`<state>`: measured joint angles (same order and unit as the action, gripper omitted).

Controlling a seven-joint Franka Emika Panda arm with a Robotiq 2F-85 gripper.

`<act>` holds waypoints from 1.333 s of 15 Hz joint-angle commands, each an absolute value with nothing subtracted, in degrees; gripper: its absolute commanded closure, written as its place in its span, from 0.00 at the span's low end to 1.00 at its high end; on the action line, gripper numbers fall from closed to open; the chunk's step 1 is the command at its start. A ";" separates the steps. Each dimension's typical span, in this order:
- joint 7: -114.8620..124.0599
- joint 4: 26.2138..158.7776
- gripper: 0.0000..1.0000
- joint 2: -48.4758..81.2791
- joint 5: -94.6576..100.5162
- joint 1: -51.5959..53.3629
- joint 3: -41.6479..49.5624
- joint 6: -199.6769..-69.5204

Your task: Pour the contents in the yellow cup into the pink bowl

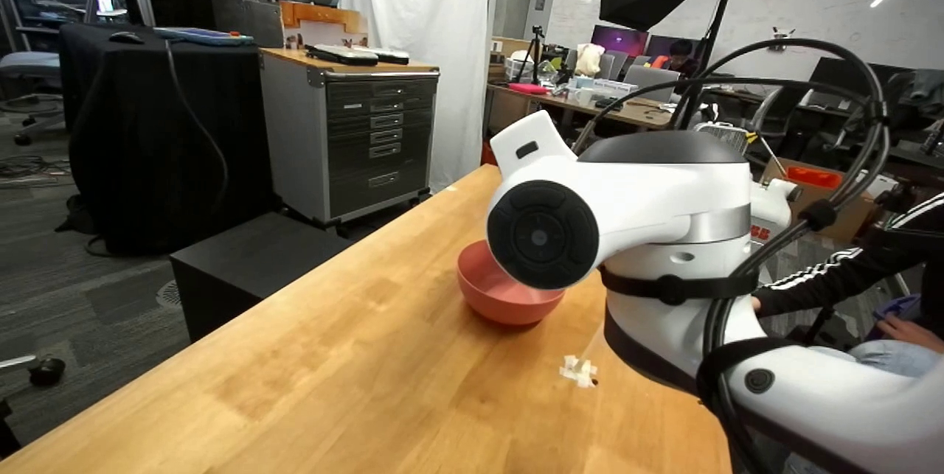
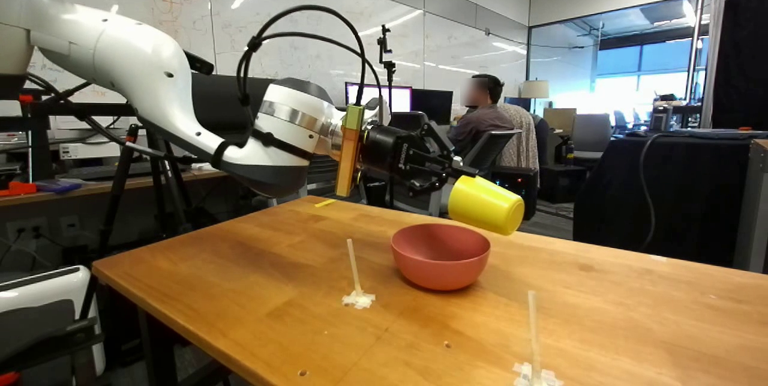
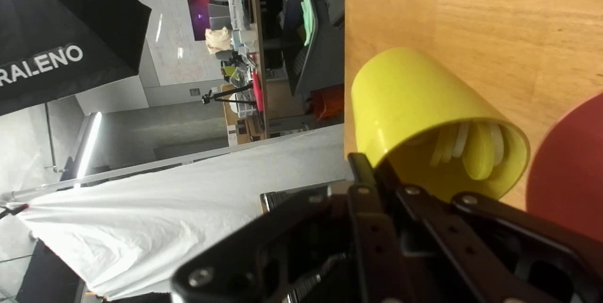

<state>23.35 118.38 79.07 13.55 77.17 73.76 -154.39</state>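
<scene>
My gripper (image 3: 372, 171) is shut on the rim wall of the yellow cup (image 3: 414, 95), one finger outside and one inside. In an exterior view the gripper (image 2: 465, 171) holds the yellow cup (image 2: 485, 205) in the air above and beside the bowl. The cup is strongly tilted, its base pointing away from the gripper and slightly down. The contents (image 3: 478, 152), pale yellow and whitish pieces, lie inside the cup. The pink bowl (image 2: 441, 263) stands upright on the table. It also shows in an exterior view (image 1: 509, 304) and partly in the wrist view (image 3: 570, 176). The arm hides gripper and cup in an exterior view.
The wooden table (image 2: 270, 266) carries thin upright sticks (image 2: 354, 269) (image 2: 533, 332) fixed with white tape near the bowl. A tape patch (image 1: 577, 371) also shows beside the arm. A black box (image 1: 258, 256) stands by the table's long edge.
</scene>
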 commanded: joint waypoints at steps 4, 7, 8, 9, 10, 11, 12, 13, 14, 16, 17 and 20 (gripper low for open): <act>24.33 118.09 0.95 87.34 14.66 79.72 76.33 -155.22; 24.12 118.32 0.95 89.33 14.60 80.71 76.57 -155.74; 29.17 118.48 0.95 85.28 23.11 80.30 76.22 -154.86; 30.09 118.34 0.95 85.27 25.55 80.34 76.18 -154.69; 32.18 118.06 0.95 85.12 28.77 80.33 76.23 -154.33; 33.98 117.83 0.95 85.02 31.69 80.32 76.25 -154.05; 34.74 117.75 0.95 85.96 32.61 80.47 76.44 -154.36; 35.58 117.65 0.95 86.28 33.67 80.57 76.44 -154.43; 36.29 117.55 0.95 86.27 34.70 80.57 76.37 -154.38; 37.58 117.44 0.95 86.27 36.34 80.60 76.25 -154.35; 37.89 117.44 0.95 86.26 36.83 80.63 76.21 -154.34; 38.93 117.38 0.95 86.26 38.53 80.74 76.15 -154.39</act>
<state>36.36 117.28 84.92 35.78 79.37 75.04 -154.81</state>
